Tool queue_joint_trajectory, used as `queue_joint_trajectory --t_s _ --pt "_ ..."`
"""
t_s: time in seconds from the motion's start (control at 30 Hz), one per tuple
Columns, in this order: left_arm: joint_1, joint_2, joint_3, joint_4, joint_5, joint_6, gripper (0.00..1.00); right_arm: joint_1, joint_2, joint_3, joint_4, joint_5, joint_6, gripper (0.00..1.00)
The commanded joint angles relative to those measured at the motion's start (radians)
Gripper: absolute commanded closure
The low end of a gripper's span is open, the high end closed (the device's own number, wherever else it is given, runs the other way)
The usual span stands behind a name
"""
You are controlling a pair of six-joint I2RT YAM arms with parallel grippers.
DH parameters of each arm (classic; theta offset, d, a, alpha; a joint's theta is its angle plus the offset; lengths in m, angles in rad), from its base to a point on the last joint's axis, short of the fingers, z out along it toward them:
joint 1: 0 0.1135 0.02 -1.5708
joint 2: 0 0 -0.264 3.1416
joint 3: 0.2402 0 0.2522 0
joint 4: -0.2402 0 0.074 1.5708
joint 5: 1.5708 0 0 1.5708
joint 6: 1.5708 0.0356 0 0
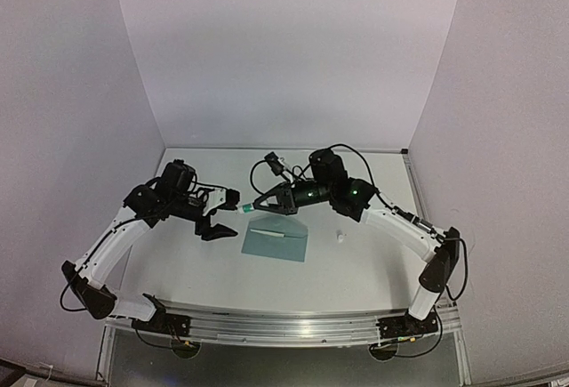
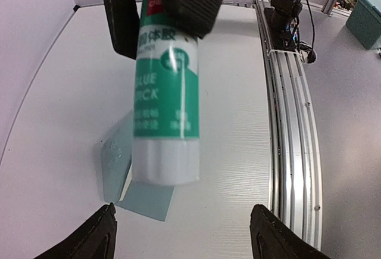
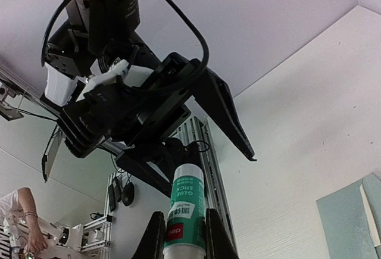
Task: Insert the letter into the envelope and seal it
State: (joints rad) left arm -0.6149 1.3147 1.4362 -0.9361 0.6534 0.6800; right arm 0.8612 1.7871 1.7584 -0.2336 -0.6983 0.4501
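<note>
The teal envelope [image 1: 276, 243] lies flat on the table between the arms; it also shows in the left wrist view [image 2: 146, 200] and the right wrist view [image 3: 350, 218]. No cream letter shows; only a pale sliver sits at the flap edge. My right gripper [image 1: 258, 202] [image 3: 185, 235] is shut on a green and white glue stick [image 1: 246, 210] [image 2: 165, 92] [image 3: 187, 202], held above the envelope's left end. Its white ridged end points at my left gripper [image 1: 227, 213] [image 2: 184, 235], which is open with its fingers wide on either side, not touching it.
A small white object [image 1: 340, 237] lies on the table right of the envelope. White walls stand behind and at both sides. The aluminium rail [image 1: 284, 325] carrying the arm bases runs along the near edge.
</note>
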Motion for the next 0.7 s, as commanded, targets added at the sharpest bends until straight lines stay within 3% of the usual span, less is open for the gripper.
queue_joint_trajectory --t_s 0.0,0.1,0.27,0.4,0.57,0.67 --pt "-0.021 0.043 0.085 -0.02 0.032 -0.026 0.24 0.026 -0.025 0.022 -0.072 0.057 -0.141 1.0" --pt "-0.025 0.063 0.112 -0.02 0.048 -0.046 0.26 0.047 -0.008 0.045 -0.109 0.075 -0.177 1.0" --pt "-0.026 0.071 0.118 -0.035 0.057 -0.011 0.43 0.056 -0.01 0.045 -0.126 0.106 -0.196 1.0" --pt "-0.028 0.075 0.122 -0.046 0.071 0.004 0.46 0.059 -0.007 0.05 -0.129 0.121 -0.199 1.0" --pt "-0.031 0.085 0.131 -0.054 0.084 0.014 0.6 0.059 -0.002 0.057 -0.131 0.135 -0.207 1.0" --pt "-0.032 0.087 0.134 -0.05 0.091 0.01 0.63 0.059 0.004 0.065 -0.132 0.134 -0.206 1.0"
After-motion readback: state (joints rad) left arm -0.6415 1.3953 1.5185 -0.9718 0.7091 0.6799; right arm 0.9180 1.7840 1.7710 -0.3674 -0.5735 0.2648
